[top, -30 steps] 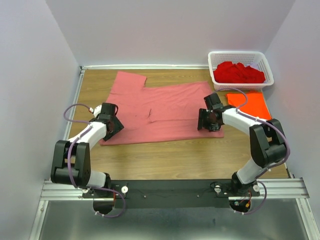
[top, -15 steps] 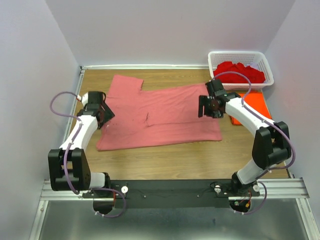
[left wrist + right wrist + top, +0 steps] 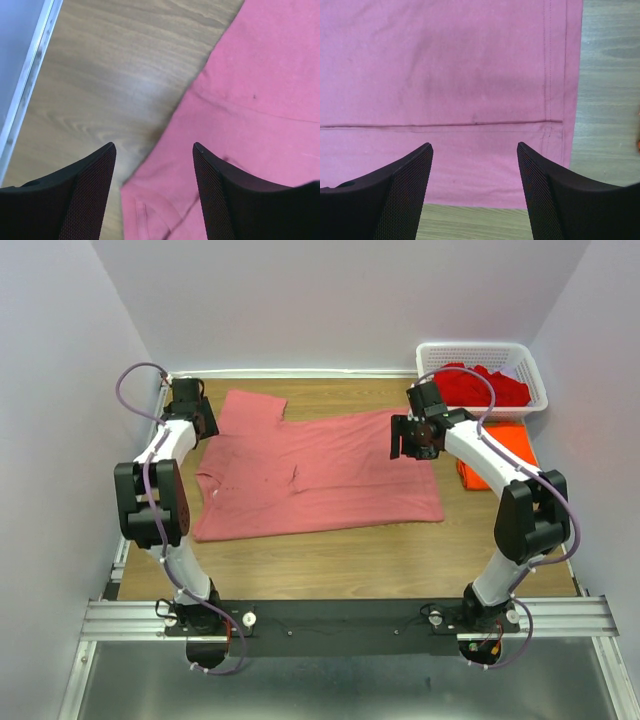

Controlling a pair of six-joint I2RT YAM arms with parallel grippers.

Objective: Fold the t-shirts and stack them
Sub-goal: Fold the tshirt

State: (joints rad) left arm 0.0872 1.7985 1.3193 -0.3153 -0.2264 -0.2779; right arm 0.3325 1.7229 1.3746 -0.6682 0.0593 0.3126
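Cloth covers part of the table [image 3: 330,550]: the pink tee [image 3: 320,470] lies spread flat across the wood, sleeves to the left and hem to the right, with a small crease near its middle. The orange tee [image 3: 510,445] sits folded at the right, just beside the pink tee's hem and in front of the basket [image 3: 480,345]. The red tees [image 3: 500,390] are heaped inside the basket in the far right corner.

The left gripper [image 3: 196,412] is at the far left of the table, by the pink tee's far sleeve. In the left wrist view its jaws stand wide apart with nothing between them; bare wood lies under the left finger [image 3: 95,175] and the pink tee's slanting edge [image 3: 260,100] under the right one.

The right gripper [image 3: 415,437] hangs over the far right corner of the pink tee. In the right wrist view its jaws are also wide and hold nothing. Below them are the stitched hem [image 3: 555,75] and a seam running across. Wood shows past the cloth's right and near edges.
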